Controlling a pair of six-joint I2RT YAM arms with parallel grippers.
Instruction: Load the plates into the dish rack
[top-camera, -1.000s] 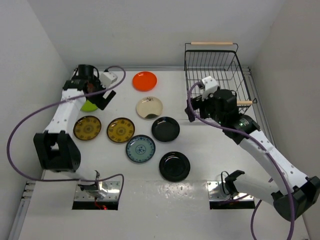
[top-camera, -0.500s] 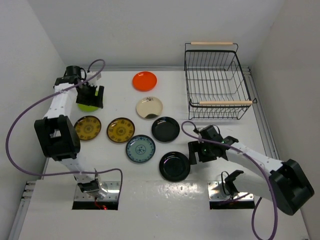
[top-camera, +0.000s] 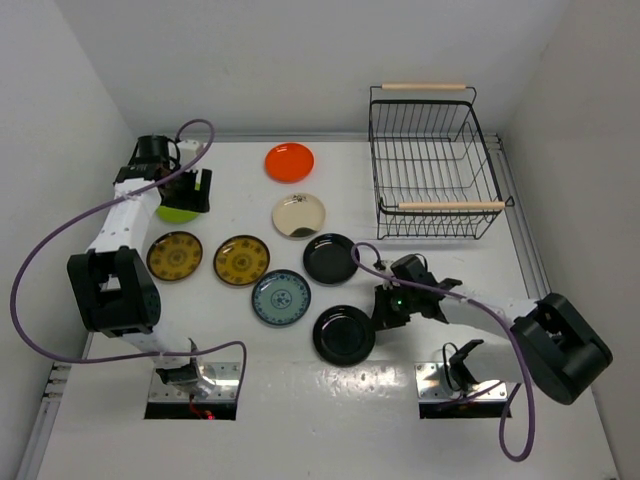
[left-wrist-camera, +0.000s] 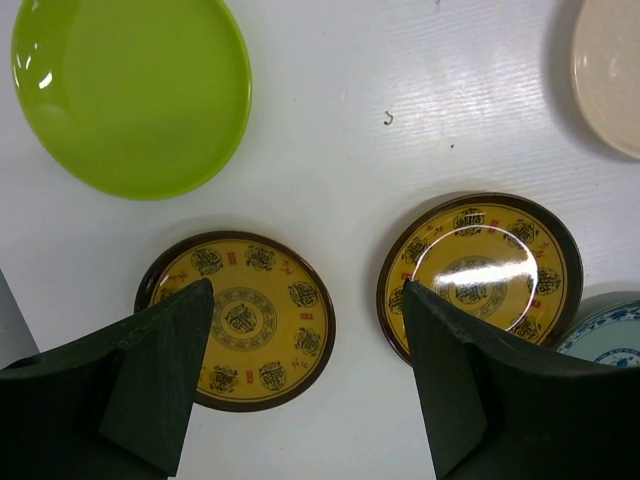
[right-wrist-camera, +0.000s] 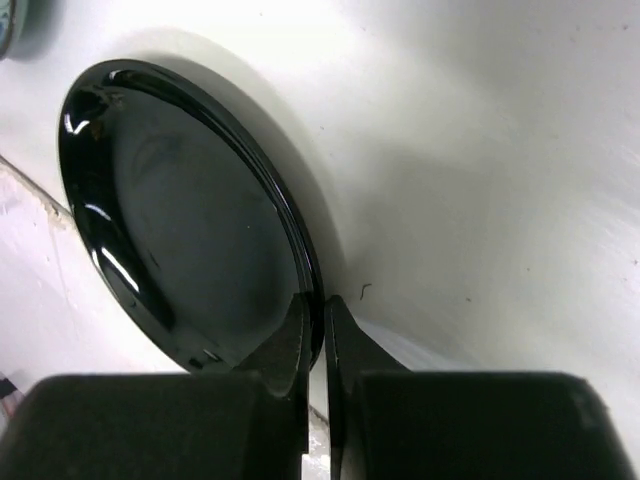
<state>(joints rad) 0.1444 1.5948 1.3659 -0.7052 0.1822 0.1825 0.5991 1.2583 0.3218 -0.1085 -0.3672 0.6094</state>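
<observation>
My right gripper (top-camera: 383, 310) (right-wrist-camera: 322, 305) is low over the table and shut on the right rim of the near glossy black plate (top-camera: 341, 336) (right-wrist-camera: 180, 220), one finger inside the rim and one outside. My left gripper (top-camera: 196, 190) (left-wrist-camera: 308, 290) hangs open well above the table, beside the lime green plate (top-camera: 177, 213) (left-wrist-camera: 130, 90). Below it lie two yellow-brown patterned plates (left-wrist-camera: 240, 320) (left-wrist-camera: 480, 275). The orange-red (top-camera: 289, 161), cream (top-camera: 298, 215), second black (top-camera: 331, 258) and blue-grey (top-camera: 281, 297) plates lie flat mid-table. The dish rack (top-camera: 440, 206) stands at the back right.
White walls close in the table on the left, back and right. My arm bases and their metal mounting plates (top-camera: 195, 385) sit along the near edge. A purple cable (top-camera: 40, 250) loops out from the left arm.
My right arm came down from beside the dish rack to the near black plate and shut on its rim; the plate slid slightly left. My left gripper narrowed a little.
</observation>
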